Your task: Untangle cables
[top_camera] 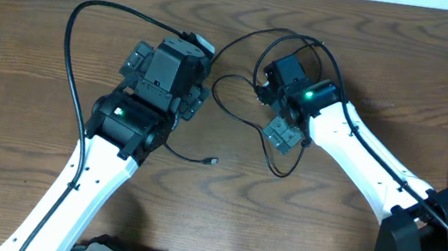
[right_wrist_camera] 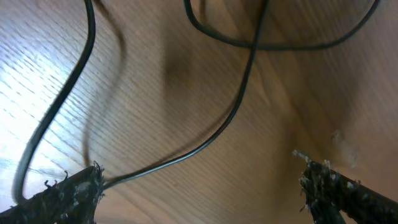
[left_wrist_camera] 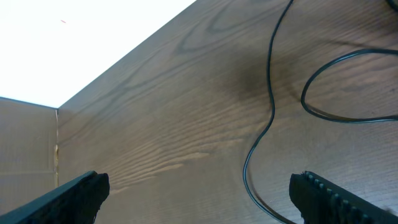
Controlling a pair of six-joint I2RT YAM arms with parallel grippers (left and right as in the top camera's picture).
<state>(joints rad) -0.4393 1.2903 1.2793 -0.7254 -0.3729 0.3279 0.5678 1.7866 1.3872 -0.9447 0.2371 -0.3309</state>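
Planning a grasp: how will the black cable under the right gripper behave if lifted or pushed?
The cable looks floppy: it lies in loose curves, so lifted it would likely drape and trail. It is very thin, so probably light; a push may only bend it locally. It crosses another loop, so lifting might drag that along.

text — none readable | labels, brands, numbers — none legible in any of three views
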